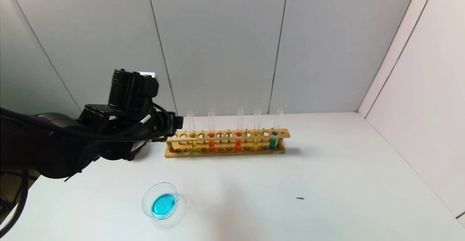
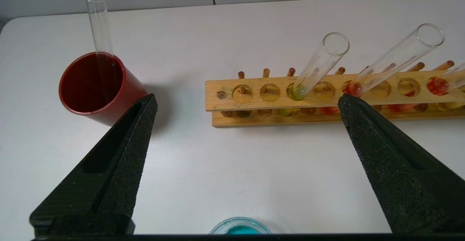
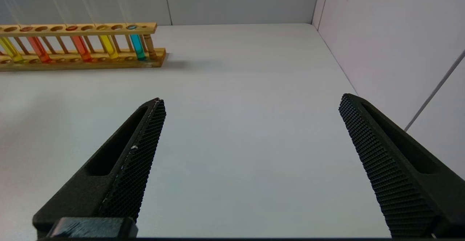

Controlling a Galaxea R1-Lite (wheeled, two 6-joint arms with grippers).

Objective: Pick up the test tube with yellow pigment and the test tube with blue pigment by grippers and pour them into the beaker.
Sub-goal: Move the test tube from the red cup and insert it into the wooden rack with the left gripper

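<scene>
The test tube with yellow pigment (image 1: pixel 192 141) stands near the left end of a wooden rack (image 1: pixel 225 151); it also shows in the left wrist view (image 2: pixel 319 64). The test tube with blue pigment (image 1: pixel 273 141) stands at the rack's right end, also seen in the right wrist view (image 3: pixel 137 46). The beaker (image 1: pixel 161 201) sits on the table in front of the rack's left end and holds cyan-blue liquid. My left gripper (image 2: pixel 247 99) is open and empty, above the table between the beaker (image 2: pixel 239 231) and the rack (image 2: pixel 225 103). My right gripper (image 3: pixel 252 98) is open and empty, above the bare table right of the rack.
A dark red cup (image 2: pixel 91 84) stands left of the rack with an empty glass tube (image 2: pixel 98 23) leaning in it. The rack also holds two red-orange tubes (image 1: pixel 211 143) and an amber-yellow tube (image 1: pixel 256 142). Walls close the back and right sides. A small dark speck (image 1: pixel 299 198) lies on the table.
</scene>
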